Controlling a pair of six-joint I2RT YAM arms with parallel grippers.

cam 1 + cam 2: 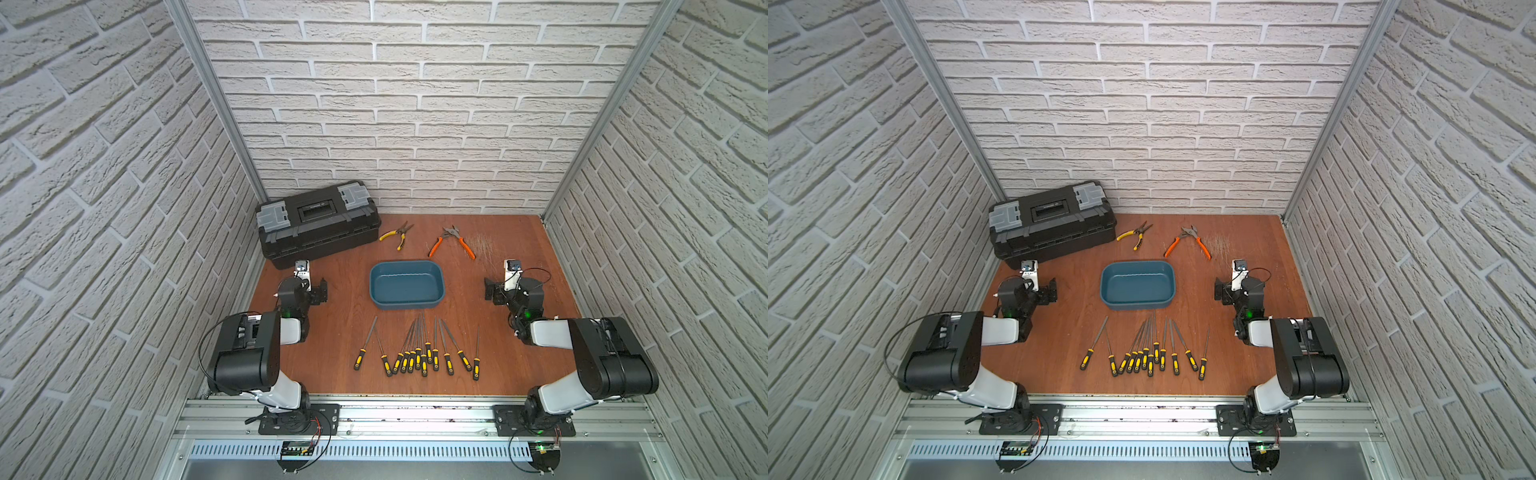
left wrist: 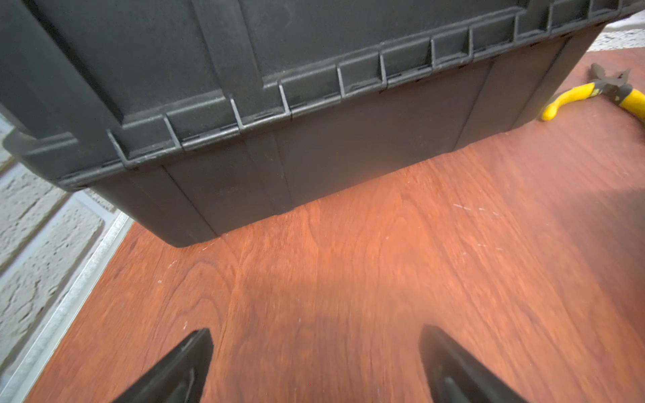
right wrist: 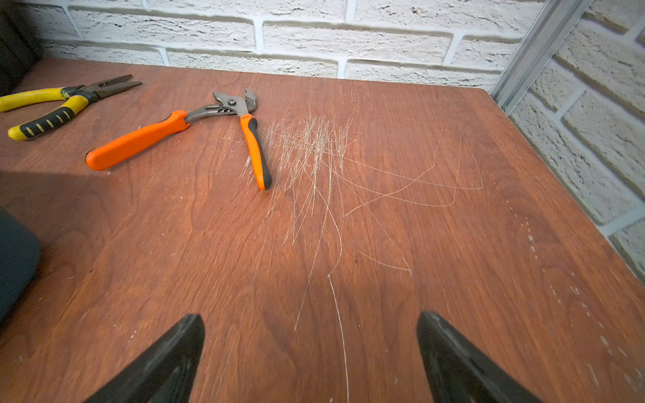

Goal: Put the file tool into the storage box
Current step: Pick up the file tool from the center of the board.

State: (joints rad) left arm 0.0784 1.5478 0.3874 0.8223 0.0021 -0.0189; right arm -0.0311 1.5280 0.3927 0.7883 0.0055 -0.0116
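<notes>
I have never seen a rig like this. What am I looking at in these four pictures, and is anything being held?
Two robot arms are mounted at the near edge of a wooden table. Two pictures look down from overhead, side by side, nearly the same view. The other two come from a camera on each wrist, looking past that arm's hand. On the table lie files with yellow-and-black handles, an empty teal storage box beyond them, and at the back a closed black toolbox, yellow pliers and orange pliers. The left hand and the right hand both stand open, holding nothing.
</notes>
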